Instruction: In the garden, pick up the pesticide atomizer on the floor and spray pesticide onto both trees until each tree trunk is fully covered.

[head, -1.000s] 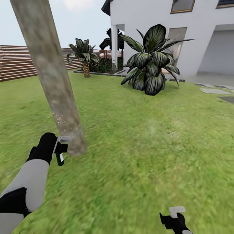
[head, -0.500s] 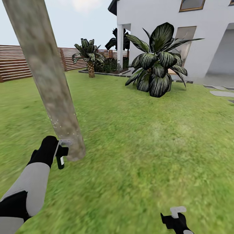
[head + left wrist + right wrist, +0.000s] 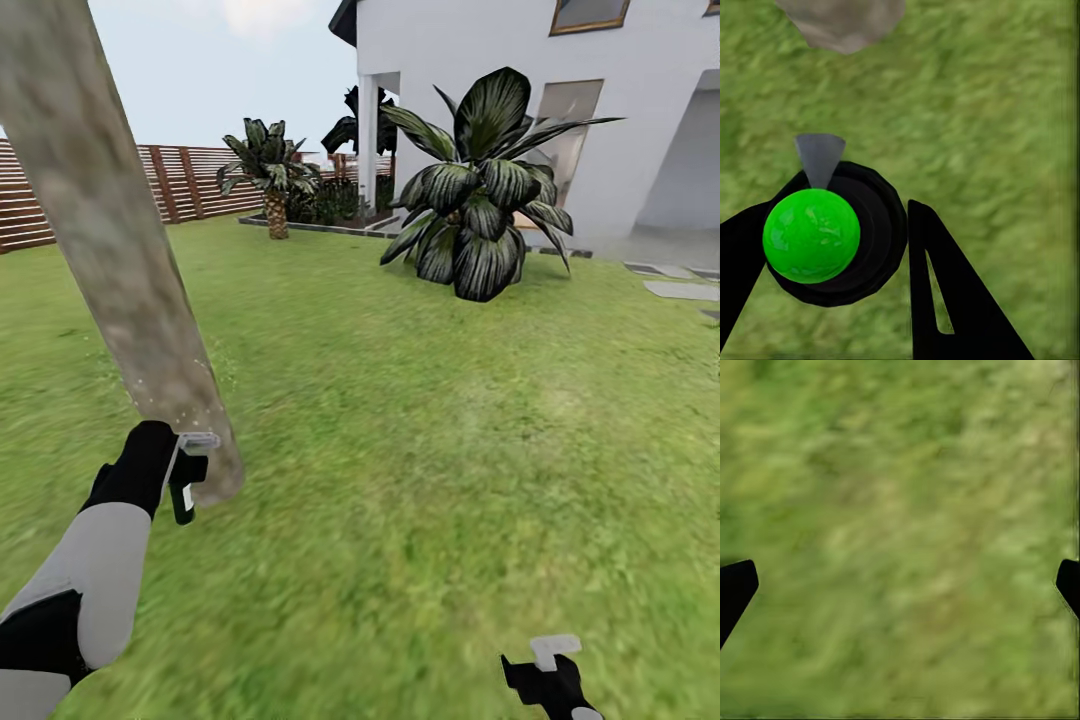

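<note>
- The pick-up looks done: my left gripper (image 3: 183,478) is clamped around the spray bottle (image 3: 186,490), held up off the grass (image 3: 420,430) just beside the base of the tree trunk (image 3: 120,270).
- Faint white specks dot the lower trunk, so I judge spraying has begun here; the coverage looks partial.
- My right gripper (image 3: 548,668) hangs spread wide and carries nothing.
- The second tree is left to do.

My tree trunk (image 3: 110,260) runs off top edge, crown unseen. Atomizer (image 3: 184,488) mostly hidden behind my left gripper (image 3: 186,470). Right gripper (image 3: 552,672) cut by bottom edge. Grass (image 3: 900,532) blurry in wrist cam.
</note>
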Available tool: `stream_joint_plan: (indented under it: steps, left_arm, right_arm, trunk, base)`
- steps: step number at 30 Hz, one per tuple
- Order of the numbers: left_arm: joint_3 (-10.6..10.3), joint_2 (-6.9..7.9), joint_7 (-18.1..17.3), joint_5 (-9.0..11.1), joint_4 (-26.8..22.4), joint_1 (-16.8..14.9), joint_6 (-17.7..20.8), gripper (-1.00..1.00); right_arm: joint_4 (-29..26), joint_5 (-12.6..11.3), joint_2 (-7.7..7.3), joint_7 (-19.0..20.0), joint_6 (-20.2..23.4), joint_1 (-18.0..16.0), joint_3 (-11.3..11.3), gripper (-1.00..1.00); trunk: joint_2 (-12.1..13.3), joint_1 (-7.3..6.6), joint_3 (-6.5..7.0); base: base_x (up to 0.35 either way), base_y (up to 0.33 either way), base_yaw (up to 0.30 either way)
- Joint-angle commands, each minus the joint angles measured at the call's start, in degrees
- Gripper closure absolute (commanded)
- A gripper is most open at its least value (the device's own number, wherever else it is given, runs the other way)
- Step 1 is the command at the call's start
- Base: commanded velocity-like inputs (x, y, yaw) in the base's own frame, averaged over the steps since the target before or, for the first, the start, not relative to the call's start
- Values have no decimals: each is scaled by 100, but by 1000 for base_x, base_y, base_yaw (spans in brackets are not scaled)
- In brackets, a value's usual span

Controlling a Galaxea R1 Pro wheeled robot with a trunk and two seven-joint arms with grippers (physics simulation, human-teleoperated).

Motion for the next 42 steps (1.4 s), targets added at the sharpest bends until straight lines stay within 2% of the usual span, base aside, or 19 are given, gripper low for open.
stream_joint_plan:
  steps: [1, 10, 13, 15, 17, 22, 42]
  left_arm:
    - [17, -2, -57, -63, -9, -4, 16, 100]
    - [26, -23, -57, -63, -11, -116, 52, 100]
    - [26, -57, -55, -65, -7, -377, 69, 100]
    - [26, -66, -50, -72, -3, -672, 80, 100]
    - [21, -52, -48, -78, 4, -801, 85, 100]
    - [11, -2, -48, -71, -2, -748, 79, 100]
    - [9, -9, -48, -88, -3, -741, 77, 100]
  right_arm:
    - [5, 57, 1, -7, -16, -3, -27, -100]
    - [5, 57, 14, -7, -16, -3, -27, -100]
    - [5, 57, 18, -7, -16, -3, -27, -100]
    - [5, 57, 19, -7, -16, -3, -27, -100]
    - [5, 57, 19, -7, -16, -3, -27, -100]
    - [5, 57, 6, -6, -16, -3, -32, -100]
    - [12, 57, 1, -1, -16, -3, -28, -100]
  trunk:
    - [-2, -3, -5]
    - [-2, -3, -5]
    - [-2, -3, -5]
    - [-2, -3, -5]
    - [-2, -3, -5]
    - [-2, -3, -5]
    - [-2, -3, -5]
  base:
    - [-220, -194, 0]
    - [-106, -39, 164]
    - [-2, -1, 273]
    - [0, 0, 275]
    - [0, 0, 276]
    - [0, -90, 85]
    - [0, -269, 0]
